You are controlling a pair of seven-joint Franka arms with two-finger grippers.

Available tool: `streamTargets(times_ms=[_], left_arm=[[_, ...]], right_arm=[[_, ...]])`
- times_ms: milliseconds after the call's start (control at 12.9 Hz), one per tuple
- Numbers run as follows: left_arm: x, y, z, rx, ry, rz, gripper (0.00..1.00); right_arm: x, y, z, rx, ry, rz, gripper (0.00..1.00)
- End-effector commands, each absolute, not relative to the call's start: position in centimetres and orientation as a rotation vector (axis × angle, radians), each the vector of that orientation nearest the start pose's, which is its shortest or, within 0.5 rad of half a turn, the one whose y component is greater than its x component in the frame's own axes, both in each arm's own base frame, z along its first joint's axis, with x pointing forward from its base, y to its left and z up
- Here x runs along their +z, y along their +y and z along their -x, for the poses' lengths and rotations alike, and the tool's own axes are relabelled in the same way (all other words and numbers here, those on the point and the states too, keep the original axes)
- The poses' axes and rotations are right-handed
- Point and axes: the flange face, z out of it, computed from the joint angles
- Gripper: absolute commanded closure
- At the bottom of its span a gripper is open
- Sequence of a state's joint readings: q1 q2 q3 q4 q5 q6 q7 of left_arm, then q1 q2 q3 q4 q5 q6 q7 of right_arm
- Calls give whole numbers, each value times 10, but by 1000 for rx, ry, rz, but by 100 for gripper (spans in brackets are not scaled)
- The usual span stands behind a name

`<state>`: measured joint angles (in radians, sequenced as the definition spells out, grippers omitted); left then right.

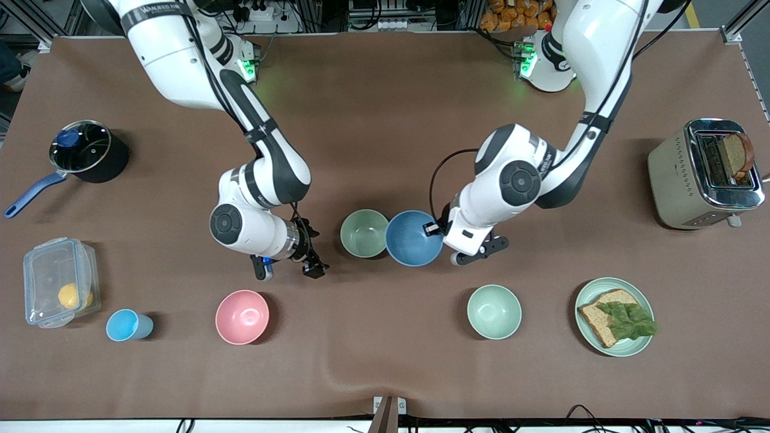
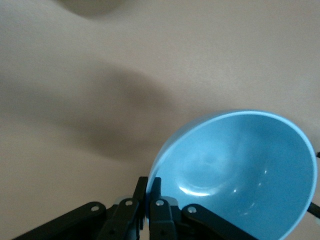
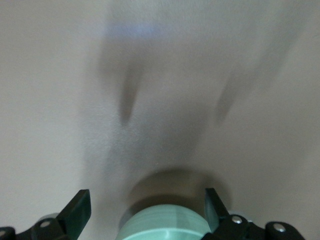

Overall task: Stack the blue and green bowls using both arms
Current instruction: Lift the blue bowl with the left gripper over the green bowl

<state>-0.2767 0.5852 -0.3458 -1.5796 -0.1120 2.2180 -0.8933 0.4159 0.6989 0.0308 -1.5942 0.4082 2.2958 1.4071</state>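
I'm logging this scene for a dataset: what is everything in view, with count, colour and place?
blue bowl: 1, blue, mid-table, rim pinched by the left claw
green bowl: 1, sage green, beside the blue bowl
mint bowl: 1, pale green, nearer the camera
pink bowl: 1, pink, nearer the camera
cup: 1, light blue, beside the pink bowl
container: 1, clear, right arm's end
pot: 1, black with a blue handle, right arm's end
plate: 1, pale green, holds bread
toaster: 1, beige, left arm's end
left claw: shut on blue bowl
right claw: open, over the table
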Motion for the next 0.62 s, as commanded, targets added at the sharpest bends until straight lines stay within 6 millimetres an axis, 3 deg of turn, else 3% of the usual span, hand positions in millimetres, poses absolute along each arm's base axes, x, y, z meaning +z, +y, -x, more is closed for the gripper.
streamTargets(times_ms=[0, 309, 541], left_arm=[[311, -412, -588, 199, -766, 3346, 100], [294, -429, -582, 170, -804, 3337, 100], [297, -444, -583, 170, -854, 3345, 100]], right_arm=[[213, 319, -622, 398, 1719, 2356, 0], [203, 321, -620, 392, 1721, 2361, 0], [198, 326, -619, 381, 1730, 2347, 0]])
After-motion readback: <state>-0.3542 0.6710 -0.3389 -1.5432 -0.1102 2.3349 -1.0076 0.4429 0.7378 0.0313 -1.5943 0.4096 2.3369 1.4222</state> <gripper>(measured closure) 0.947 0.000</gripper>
